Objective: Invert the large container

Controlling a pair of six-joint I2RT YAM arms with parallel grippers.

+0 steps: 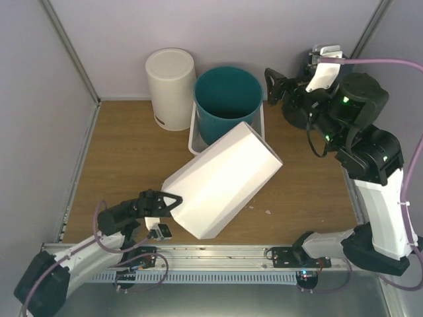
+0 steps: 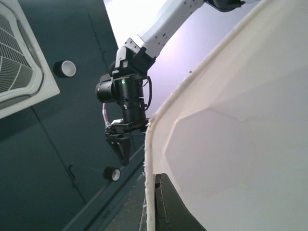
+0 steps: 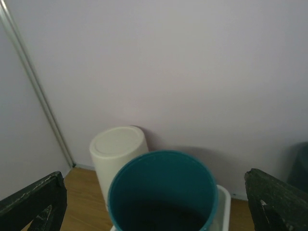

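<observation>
Top external: wooden table (image 1: 125, 165), pale walls (image 1: 218, 26)

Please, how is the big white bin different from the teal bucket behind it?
The white bin lies tilted on a slant; the teal bucket stands upright, mouth up. The white bin has flat, angular sides; the teal bucket is round. The left gripper pinches the white bin's rim; the teal bucket is untouched and stands in a tray. Both are open-topped containers.
</observation>
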